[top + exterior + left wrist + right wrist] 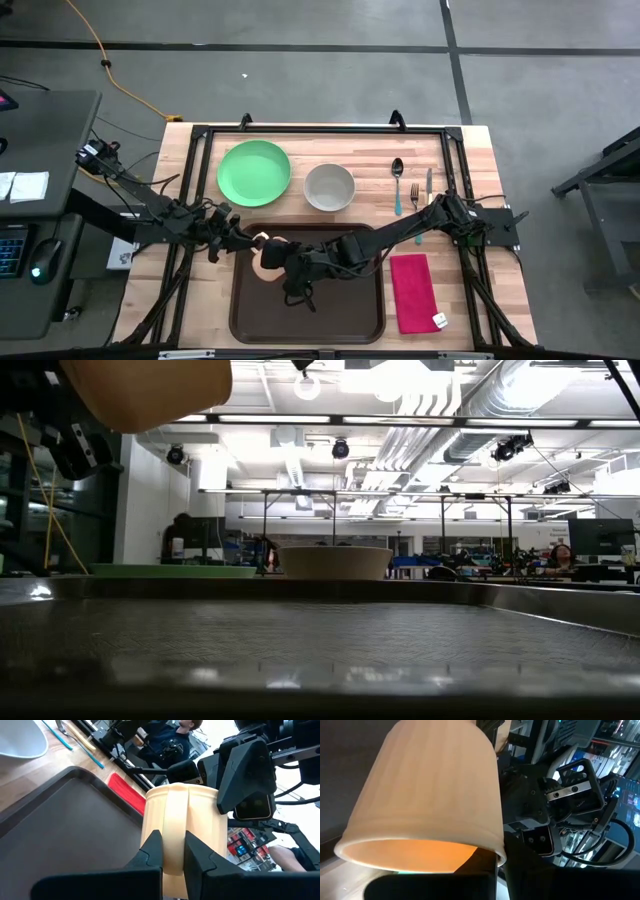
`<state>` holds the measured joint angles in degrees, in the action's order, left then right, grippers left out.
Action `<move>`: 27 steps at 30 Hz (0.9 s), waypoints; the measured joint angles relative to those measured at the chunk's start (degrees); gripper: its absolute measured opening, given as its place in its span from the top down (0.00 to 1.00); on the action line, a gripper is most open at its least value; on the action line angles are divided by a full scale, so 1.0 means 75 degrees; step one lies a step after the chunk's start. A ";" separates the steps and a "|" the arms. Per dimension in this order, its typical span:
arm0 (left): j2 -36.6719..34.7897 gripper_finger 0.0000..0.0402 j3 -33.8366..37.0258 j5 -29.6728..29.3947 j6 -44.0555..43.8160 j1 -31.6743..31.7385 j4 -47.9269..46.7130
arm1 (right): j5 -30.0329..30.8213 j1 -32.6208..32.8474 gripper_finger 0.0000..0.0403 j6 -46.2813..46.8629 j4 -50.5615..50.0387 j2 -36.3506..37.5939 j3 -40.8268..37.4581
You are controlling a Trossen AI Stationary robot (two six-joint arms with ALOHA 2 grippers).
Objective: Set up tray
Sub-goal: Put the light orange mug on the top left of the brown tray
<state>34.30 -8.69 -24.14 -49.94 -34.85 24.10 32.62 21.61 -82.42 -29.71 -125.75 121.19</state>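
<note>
Tray (330,310) sits at near centre of the bench (200,300), dark brown, raised rim, mostly bare. In the low view its textured floor (320,640) fills the foreground.

Above the tray's far-left part both arms meet at a cream cup (268,255), held in the air and tilted. Left pincer (247,243) reaches in from the left, its fingers (152,851) narrowed onto the cup's handle strip (175,827), one on each side, touching it. Right pincer (288,268) comes in from the right across the tray; it is closed tight, and in the right wrist view the cup's rim (420,855) sits right against its dark fingers, gripped at the wall. The cup shows in the low view at top left (150,390), clear of the tray floor.

Red napkin (413,290) lies just right of the tray, on the bench.

Farther back, left to right: green plate (254,172), grey-white bowl (329,186), spoon (397,183), fork (414,195), knife (428,190), all on bare wood, apart from the tray.

A person (170,740) shows beyond the bench in the left wrist view.
</note>
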 joint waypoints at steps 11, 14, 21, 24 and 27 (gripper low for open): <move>0.0000 0.85 0.0000 -0.0090 0.0227 0.0000 -0.0011 | 0.0138 -0.0003 0.99 0.0397 -0.0091 0.0000 0.0000; 0.0003 0.85 0.0000 -0.0122 0.0233 0.0000 -0.0044 | 0.0410 0.0000 0.98 0.0419 -0.0130 0.0000 0.0000; 0.0003 0.85 0.0000 -0.0052 0.0298 -0.0003 -0.0079 | 0.0693 -0.0003 0.94 0.0417 -0.0247 0.0000 0.0000; 0.0005 0.85 0.0000 -0.0052 0.0297 -0.0003 -0.0085 | 0.0958 -0.0009 0.93 0.0415 -0.0332 0.0000 0.0000; 0.0003 0.85 0.0000 -0.0052 0.0295 -0.0003 -0.0127 | 0.1326 -0.0025 0.93 0.0409 -0.0356 0.0000 0.0000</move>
<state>34.33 -8.69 -24.53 -47.72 -34.87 23.15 42.57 21.42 -79.35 -32.38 -125.75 121.19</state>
